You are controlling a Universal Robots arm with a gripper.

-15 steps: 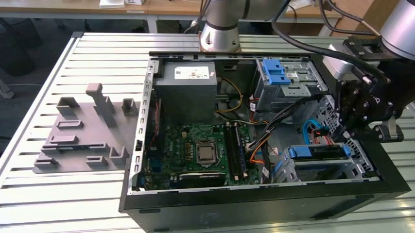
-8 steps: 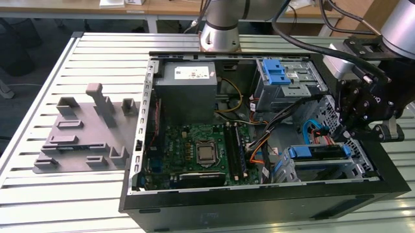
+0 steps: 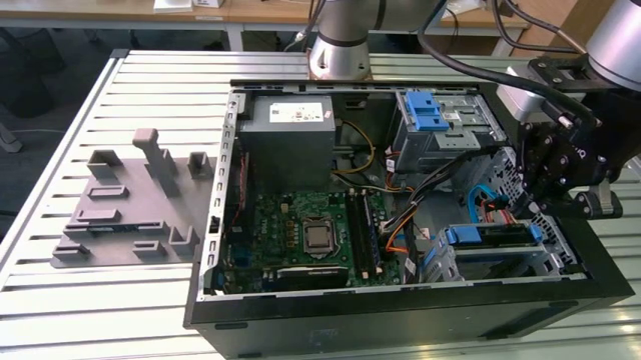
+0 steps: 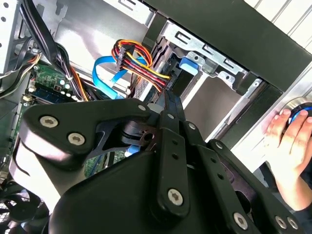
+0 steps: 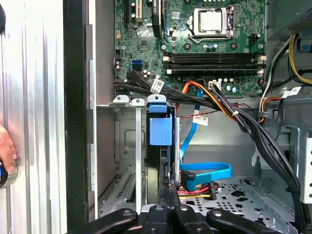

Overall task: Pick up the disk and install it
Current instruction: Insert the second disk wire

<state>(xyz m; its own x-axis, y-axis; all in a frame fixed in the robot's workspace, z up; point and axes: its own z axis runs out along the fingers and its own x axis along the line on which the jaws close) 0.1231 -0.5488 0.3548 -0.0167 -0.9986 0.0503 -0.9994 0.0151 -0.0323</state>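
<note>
The disk [image 3: 488, 235], with blue plastic rails, sits in the drive cage at the near right corner of the open computer case [image 3: 401, 315]. In the first wrist view it stands edge-on in its slot, its blue tab [image 5: 161, 130] facing the motherboard. In the second wrist view the disk's blue end [image 4: 189, 66] shows beyond the fingers. My gripper [image 3: 529, 201] hangs over the case's right side, just above the disk's cabled end. In both wrist views its fingers [image 4: 168, 105] [image 5: 168, 200] are pressed together with nothing between them.
Orange, yellow and black cables [image 5: 219, 105] and a blue data cable [image 5: 207, 171] run beside the disk slot. A grey power supply [image 3: 290, 135] and a cage with a blue latch [image 3: 431, 112] fill the case's back. A grey fixture plate [image 3: 130, 202] lies left. A person's hand [image 4: 287, 136] rests outside the case.
</note>
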